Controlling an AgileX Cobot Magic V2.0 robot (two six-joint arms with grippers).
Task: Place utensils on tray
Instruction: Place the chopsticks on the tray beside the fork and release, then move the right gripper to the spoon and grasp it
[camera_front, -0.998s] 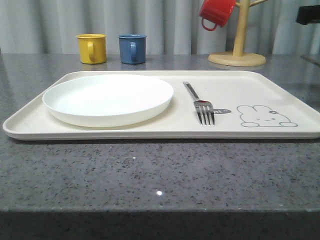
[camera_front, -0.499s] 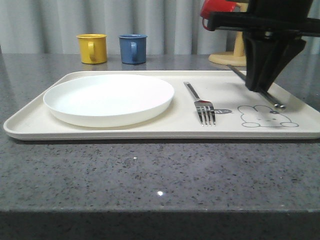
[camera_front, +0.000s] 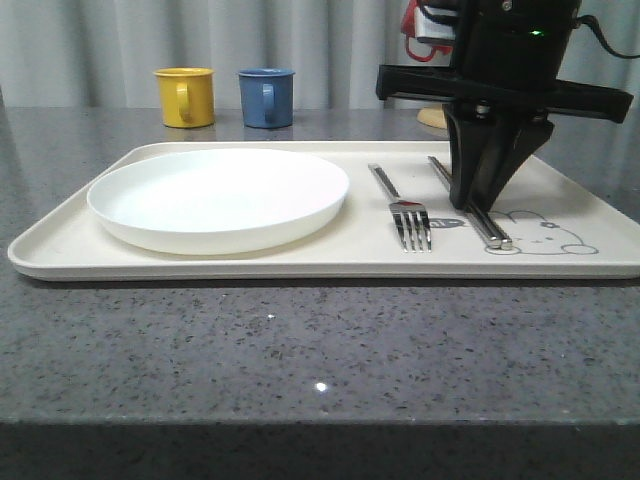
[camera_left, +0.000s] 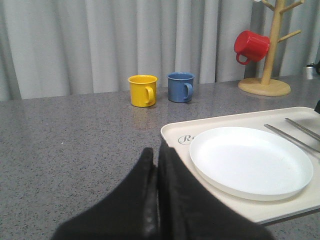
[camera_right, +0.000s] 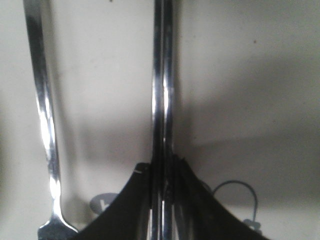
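Silver chopsticks (camera_front: 470, 203) lie low over the cream tray (camera_front: 300, 262), just right of the fork (camera_front: 400, 208), pinched by the right fingers (camera_front: 480, 195), while the left fingers (camera_left: 157, 200) are pressed together, empty.

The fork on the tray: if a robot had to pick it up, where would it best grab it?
Probably the fork by its slim straight handle, coming from above with fingers across its width. It lies flat on the tray, and the tined head is wider.

Grey speckled counter (camera_front: 300, 350), pale curtain (camera_front: 320, 45) behind
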